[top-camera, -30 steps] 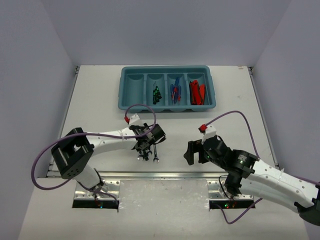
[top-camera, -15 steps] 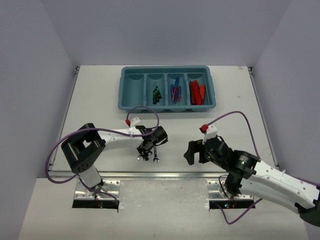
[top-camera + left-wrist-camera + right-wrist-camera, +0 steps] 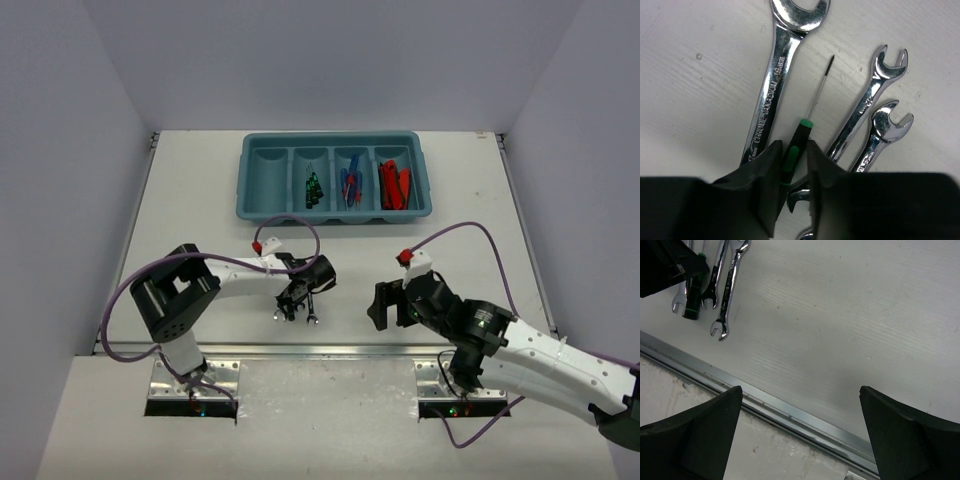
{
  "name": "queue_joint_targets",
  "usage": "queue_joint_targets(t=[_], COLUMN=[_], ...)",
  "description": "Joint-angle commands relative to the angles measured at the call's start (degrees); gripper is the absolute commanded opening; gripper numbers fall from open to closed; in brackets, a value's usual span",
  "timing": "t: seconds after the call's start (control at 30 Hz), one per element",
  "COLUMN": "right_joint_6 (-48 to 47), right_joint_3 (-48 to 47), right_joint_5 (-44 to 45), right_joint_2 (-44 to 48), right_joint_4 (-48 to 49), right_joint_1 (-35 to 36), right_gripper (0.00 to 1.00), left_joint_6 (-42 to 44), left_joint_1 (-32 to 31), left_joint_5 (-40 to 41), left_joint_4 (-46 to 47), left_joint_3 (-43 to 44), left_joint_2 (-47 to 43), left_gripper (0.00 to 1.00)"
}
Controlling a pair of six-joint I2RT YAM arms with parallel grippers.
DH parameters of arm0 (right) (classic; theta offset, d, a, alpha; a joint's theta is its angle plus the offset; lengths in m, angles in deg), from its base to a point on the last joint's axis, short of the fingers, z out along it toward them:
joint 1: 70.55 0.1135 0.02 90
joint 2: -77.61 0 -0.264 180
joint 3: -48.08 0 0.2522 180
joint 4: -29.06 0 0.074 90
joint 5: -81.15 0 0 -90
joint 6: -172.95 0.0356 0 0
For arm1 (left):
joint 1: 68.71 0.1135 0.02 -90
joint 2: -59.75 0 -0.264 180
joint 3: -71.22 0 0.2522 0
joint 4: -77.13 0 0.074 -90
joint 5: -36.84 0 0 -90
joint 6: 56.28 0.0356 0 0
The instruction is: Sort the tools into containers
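My left gripper (image 3: 297, 297) is down on a small pile of tools near the table's front edge. In the left wrist view its fingers (image 3: 771, 165) are shut on the black handle of a green-black driver (image 3: 799, 134), which lies across silver wrenches: a large one (image 3: 774, 85) and two small ones (image 3: 867, 105). My right gripper (image 3: 386, 305) is open and empty, low over bare table to the right; its wrist view shows the wrenches (image 3: 730, 285) at the upper left. The teal tray (image 3: 335, 138) stands far back, holding green drivers (image 3: 313, 187), blue screwdrivers (image 3: 350, 185) and red knives (image 3: 396, 185); its leftmost compartment (image 3: 268, 180) holds nothing.
A metal rail (image 3: 790, 415) runs along the table's near edge just under my right gripper. White walls close the table on the left, right and back. Purple cables loop above both arms.
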Motion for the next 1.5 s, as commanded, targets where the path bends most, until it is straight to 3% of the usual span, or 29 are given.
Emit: queue_joint_targets(t=[0.0, 0.33, 0.63, 0.7, 0.9, 1.23, 1.3, 1.47], right_joint_6=[-0.5, -1.0, -1.4, -0.8, -0.6, 0.5, 0.6, 0.0], right_joint_3=[-0.8, -2.5, -4.2, -4.6, -6.0, -2.1, -1.5, 0.3], right_joint_5=[0.9, 1.3, 7.3, 8.8, 8.7, 3.8, 2.4, -1.1], right_joint_2=[-0.4, -1.3, 0.3, -0.3, -1.4, 3.5, 3.5, 2.3], right_joint_4=[2.1, 2.1, -0.6, -1.4, -4.3, -5.1, -5.1, -2.2], right_joint_1=[0.0, -0.1, 0.0, -0.2, -0.3, -0.4, -0.4, -0.4], right_gripper=[0.99, 0.99, 0.99, 0.99, 0.99, 0.99, 0.99, 0.99], left_joint_6=[-1.0, 5.7, 38.3, 48.3, 66.7, 74.5, 72.6, 67.9], left_joint_1=[-0.6, -0.7, -0.1, 1.9, 11.4, 21.2, 22.6, 23.5], left_joint_5=[-0.9, 0.8, 6.9, 8.7, 3.2, -4.9, -6.3, -9.9], left_joint_4=[1.4, 1.1, 13.0, 15.5, 20.2, 18.0, 15.3, 12.2], left_joint_3=[-0.7, 0.0, 4.5, 10.9, 27.7, 54.2, 59.5, 62.0], left_joint_2=[2.1, -8.0, -15.9, -12.5, 0.1, 24.5, 29.5, 27.8], left_gripper=[0.01, 0.00, 0.00, 0.00, 0.00, 0.01, 0.08, 0.64])
